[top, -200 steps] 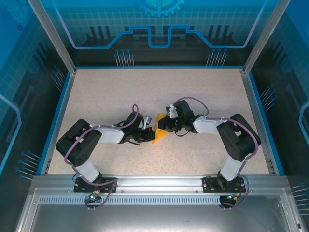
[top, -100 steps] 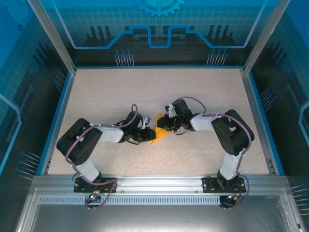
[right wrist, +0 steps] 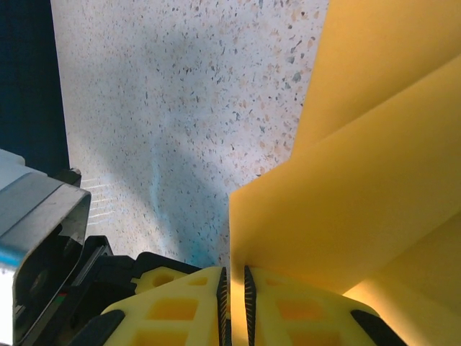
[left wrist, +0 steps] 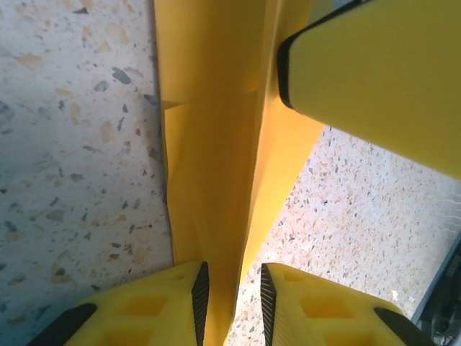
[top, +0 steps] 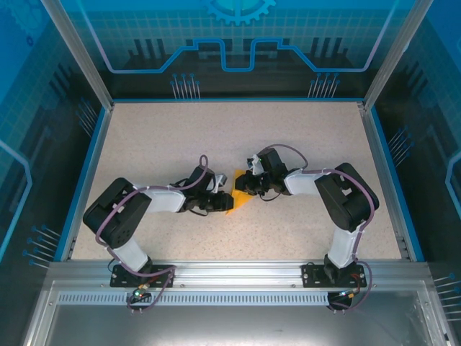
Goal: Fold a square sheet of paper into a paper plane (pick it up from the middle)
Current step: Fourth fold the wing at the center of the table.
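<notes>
The folded paper (top: 236, 202) lies mid-table (top: 302, 137), between the two arms. The right gripper (right wrist: 234, 285) holds its jaws clenched on a folded edge, probably to keep the crease standing. The left gripper (left wrist: 232, 292) straddles the paper's ridge with jaws released and a gap beside one pad, seemingly ready to regrip.

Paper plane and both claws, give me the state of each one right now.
paper plane: folded, creased lengthwise, held between the claws.
left claw: open, pads astride the paper plane with a gap on one side.
right claw: shut on the paper plane.
</notes>
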`<action>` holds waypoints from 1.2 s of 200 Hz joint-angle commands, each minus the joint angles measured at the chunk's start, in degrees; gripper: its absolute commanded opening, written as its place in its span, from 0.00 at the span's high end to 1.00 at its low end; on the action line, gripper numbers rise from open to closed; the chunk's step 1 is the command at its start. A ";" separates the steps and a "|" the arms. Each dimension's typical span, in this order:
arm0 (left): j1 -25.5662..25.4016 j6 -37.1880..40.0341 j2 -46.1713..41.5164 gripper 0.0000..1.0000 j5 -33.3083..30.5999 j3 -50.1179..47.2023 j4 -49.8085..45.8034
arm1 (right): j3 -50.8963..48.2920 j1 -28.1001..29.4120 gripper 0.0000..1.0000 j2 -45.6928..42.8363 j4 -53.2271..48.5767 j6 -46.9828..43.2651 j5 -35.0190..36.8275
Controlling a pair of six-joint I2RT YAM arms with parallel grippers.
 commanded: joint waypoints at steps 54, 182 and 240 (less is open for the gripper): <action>-4.60 4.54 -0.69 0.76 -10.66 3.27 -11.30 | 1.36 -0.57 0.83 1.15 0.66 0.17 -1.51; 0.95 3.39 -0.23 0.99 3.03 1.13 -3.88 | 1.36 -0.97 0.82 1.69 0.82 0.36 -1.28; 2.97 3.01 3.24 1.00 7.71 2.04 -3.85 | 1.40 -1.34 0.81 1.51 0.91 0.49 -1.27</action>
